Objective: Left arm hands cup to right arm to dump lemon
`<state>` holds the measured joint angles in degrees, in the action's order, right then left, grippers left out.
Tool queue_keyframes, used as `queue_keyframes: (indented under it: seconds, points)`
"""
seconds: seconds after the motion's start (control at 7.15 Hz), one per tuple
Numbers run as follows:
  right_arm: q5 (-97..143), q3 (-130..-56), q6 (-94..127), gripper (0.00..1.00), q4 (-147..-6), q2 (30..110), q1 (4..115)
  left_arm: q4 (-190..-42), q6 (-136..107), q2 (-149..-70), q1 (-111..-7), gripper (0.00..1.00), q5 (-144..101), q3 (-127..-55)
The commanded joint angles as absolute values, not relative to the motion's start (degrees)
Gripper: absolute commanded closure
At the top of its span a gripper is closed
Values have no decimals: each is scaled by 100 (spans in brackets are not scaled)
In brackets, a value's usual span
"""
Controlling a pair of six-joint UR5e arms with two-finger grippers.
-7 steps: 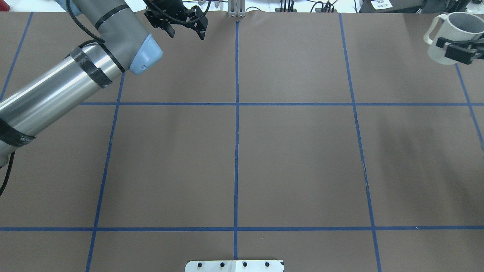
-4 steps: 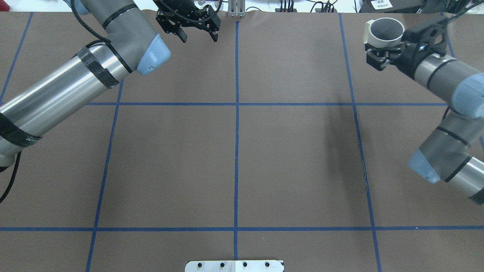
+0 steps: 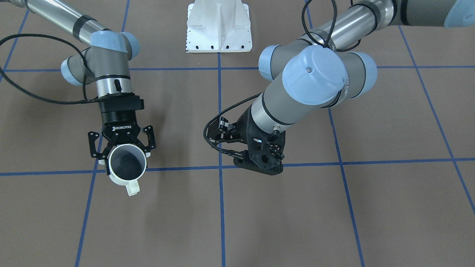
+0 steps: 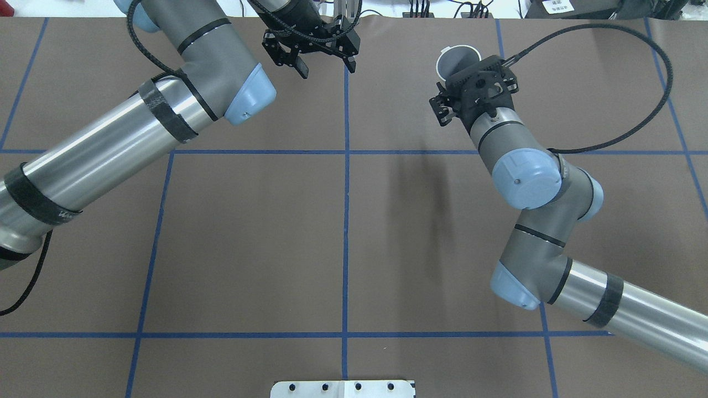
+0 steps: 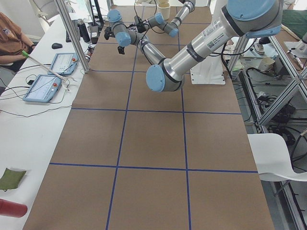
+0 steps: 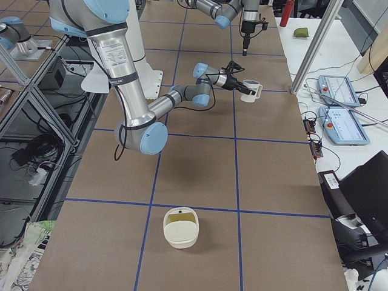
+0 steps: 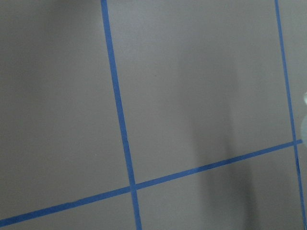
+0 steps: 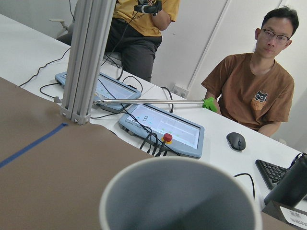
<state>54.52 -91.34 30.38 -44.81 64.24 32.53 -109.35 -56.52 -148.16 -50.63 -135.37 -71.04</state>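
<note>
My right gripper, the ROBOTIQ one, is shut on the off-white cup and holds it upright above the table, mouth up, handle pointing away from the arm. The cup also shows in the overhead view and the right wrist view. Its grey inside looks empty where it shows. The lemon is not in view. My left gripper, in its black perforated bracket, is open and empty. It hovers near the centre tape line, well apart from the cup.
The table is brown with a blue tape grid. The white robot base plate is at the robot's edge. An off-white container stands on the table near the right end. An aluminium post, tablets and operators are beyond the far edge.
My right arm has swung the cup from the table's far right edge leftward toward the centre. My left gripper has moved rightward to the centre line and stays open.
</note>
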Motion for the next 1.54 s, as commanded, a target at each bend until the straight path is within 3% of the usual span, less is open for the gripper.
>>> queue_keyframes:
  seconds: [0.0, 0.7, 1.4]
  points:
    - [4976, -9141, 3041, 74, -4860, 6161, 2919, -11004, -5765, -14932, -5027, 2, -13553, -7093]
    - [4386, -9079, 3111, 73, -5344, 5722, 2453, -10995, -5924, -15100, -5027, 10, -13570, -7040]
    - [4254, -9123, 3120, 72, -5317, 5704, 2373, -10995, -5924, -15170, -4931, 28, -13570, -6909]
